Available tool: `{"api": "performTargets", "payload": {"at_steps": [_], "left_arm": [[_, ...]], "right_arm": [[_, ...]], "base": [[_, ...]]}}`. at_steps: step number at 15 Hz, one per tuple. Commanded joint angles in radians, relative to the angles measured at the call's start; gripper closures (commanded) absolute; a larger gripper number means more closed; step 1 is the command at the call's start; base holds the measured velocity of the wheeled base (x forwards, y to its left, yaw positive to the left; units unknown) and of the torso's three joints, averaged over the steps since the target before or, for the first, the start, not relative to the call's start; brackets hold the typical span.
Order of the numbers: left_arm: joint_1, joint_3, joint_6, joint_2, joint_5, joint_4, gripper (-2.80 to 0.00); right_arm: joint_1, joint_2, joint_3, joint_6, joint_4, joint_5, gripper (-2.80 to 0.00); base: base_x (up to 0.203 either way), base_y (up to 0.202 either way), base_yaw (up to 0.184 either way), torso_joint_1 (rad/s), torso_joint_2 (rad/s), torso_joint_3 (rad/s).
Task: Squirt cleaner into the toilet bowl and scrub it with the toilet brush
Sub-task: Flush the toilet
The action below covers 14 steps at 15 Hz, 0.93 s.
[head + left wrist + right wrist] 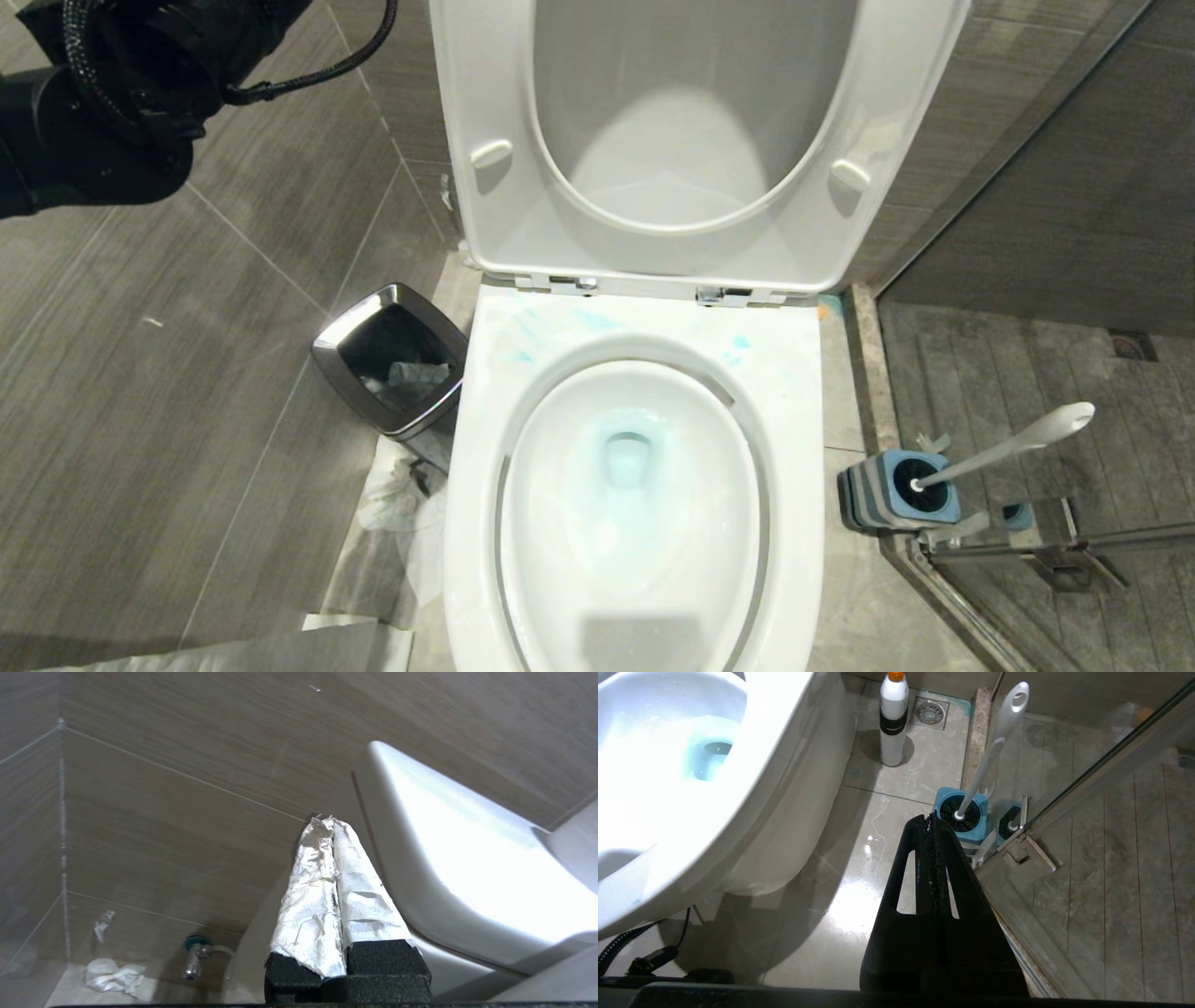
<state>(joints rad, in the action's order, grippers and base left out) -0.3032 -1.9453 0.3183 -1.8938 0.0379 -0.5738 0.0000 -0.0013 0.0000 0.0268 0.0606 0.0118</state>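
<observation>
1. Toilet bowl lies nearest, its water tinted pale blue by cleaner.
2. Toilet brush stands in its blue holder, right of the bowl.
3. Right gripper is closed, empty; left gripper, paper-wrapped, likewise.
4. No readable writing on the bottle.

One toilet bowl, one toilet brush, one bin.

- The toilet bowl ran past the head view's lower edge, its front rim unseen.
- The raised lid was cut off at the top edge.
- The toilet brush had its black head sunk in the blue holder, the bristles mostly hidden.
- The left arm showed only partly at the corner, its pincer out of the head view.
</observation>
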Motion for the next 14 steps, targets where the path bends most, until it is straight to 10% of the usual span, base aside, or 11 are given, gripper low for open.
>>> {"api": "performTargets", "payload": {"at_steps": [1, 14], "left_arm": [[-0.013, 0.000, 0.002, 0.007, 0.000, -0.002, 0.00], [-0.037, -0.001, -0.006, -0.074, -0.010, 0.003, 0.00]], "right_arm": [[0.000, 0.001, 0.025, 0.001, 0.001, 0.000, 0.00], [0.000, 0.001, 0.025, 0.001, 0.001, 0.000, 0.00]], "base": [[0.000, 0.000, 0.000, 0.000, 0.00, 0.000], [0.000, 0.000, 0.000, 0.000, 0.00, 0.000]]}}
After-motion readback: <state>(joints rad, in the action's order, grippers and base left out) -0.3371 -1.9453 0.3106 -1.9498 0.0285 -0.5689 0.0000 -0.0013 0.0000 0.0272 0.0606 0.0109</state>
